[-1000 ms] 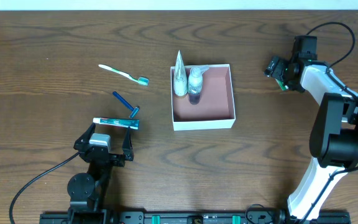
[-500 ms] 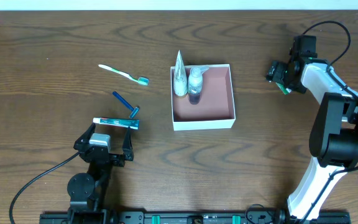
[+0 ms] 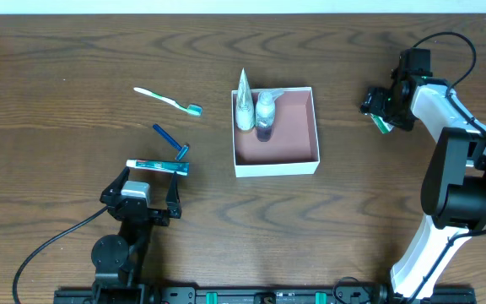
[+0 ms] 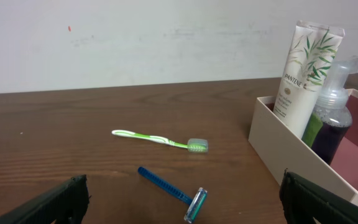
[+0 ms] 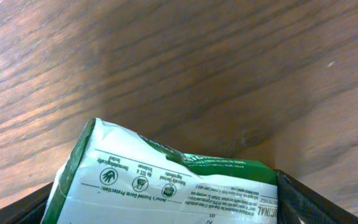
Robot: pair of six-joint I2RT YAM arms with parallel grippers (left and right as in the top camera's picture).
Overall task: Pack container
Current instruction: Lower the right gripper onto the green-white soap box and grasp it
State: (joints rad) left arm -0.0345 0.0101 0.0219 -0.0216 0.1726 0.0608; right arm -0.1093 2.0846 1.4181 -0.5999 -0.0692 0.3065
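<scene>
- Right gripper [image 3: 379, 114] had drifted slightly nearer since a second ago; nothing else shifted.
- It was clamped on a green-and-white packet [image 5: 166, 186]; left gripper [image 3: 146, 186] gaped wide, empty.
- Container [image 3: 277, 168] sat mid-tabletop [image 3: 57, 84], tube [image 3: 243, 105] and bottle [image 3: 265, 114] at its far-left corner.
- Risk: the end-held packet could sag, snag the white wall, or topple the bottle.

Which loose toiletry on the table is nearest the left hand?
The white-and-teal toothpaste box just ahead of the left hand; blue razor and green toothbrush lie farther off.
</scene>
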